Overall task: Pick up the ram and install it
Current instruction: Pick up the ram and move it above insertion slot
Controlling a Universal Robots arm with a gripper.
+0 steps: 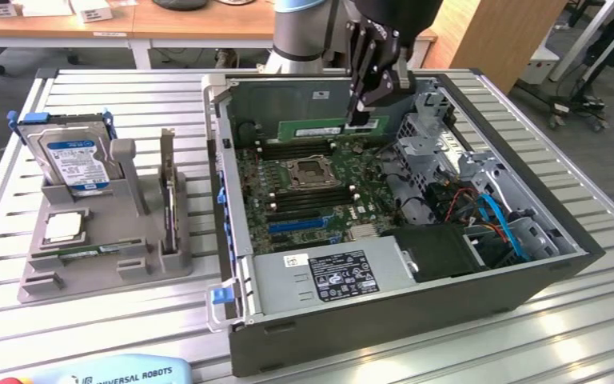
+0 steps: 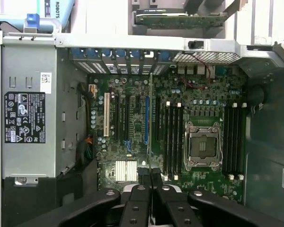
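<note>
Your fingers [image 1: 360, 110] are pinching the ram [image 1: 318, 128] near its end toward the exterior view's right, holding it on edge above the motherboard [image 1: 307, 188] inside the open computer case [image 1: 414, 312] on the counter [image 1: 105, 320]. Its long axis lies level, reaching toward the exterior view's left. In the wrist view it runs parallel to the memory slots [image 2: 173, 137], just beside them.

Ram [image 2: 150, 123] edge-on in wrist view, faces hidden, one end buried btwn gripper [image 2: 150, 174] fingers.
</note>
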